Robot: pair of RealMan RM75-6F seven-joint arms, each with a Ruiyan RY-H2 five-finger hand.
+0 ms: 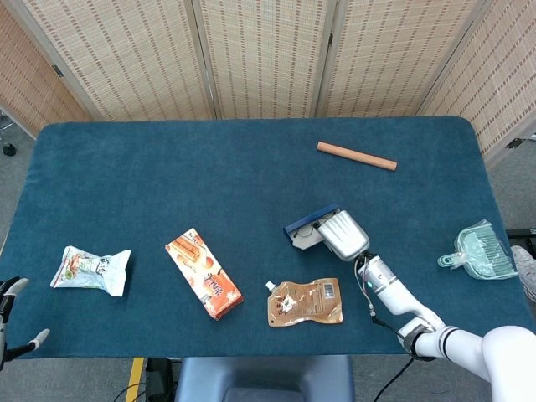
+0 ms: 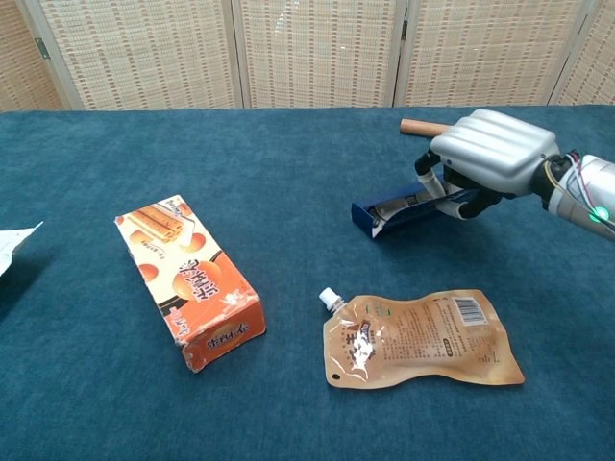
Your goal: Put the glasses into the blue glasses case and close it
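Note:
The blue glasses case [image 1: 303,229] [image 2: 396,211] lies right of the table's middle, its lid raised only partway so the inside still shows. Inside it the glasses are barely visible as thin dark wire. My right hand [image 1: 343,235] [image 2: 488,157] covers the case's right end, fingers curled over the lid and gripping it. At the bottom left corner of the head view, my left hand [image 1: 12,322] shows only in part, fingers apart and holding nothing, far from the case.
A wooden stick [image 1: 356,156] [image 2: 421,126] lies behind the case. A brown pouch [image 1: 305,302] [image 2: 423,338] sits just in front of it. An orange box [image 1: 203,274] [image 2: 188,279], a snack bag [image 1: 92,270] and a teal dustpan [image 1: 479,251] lie further off.

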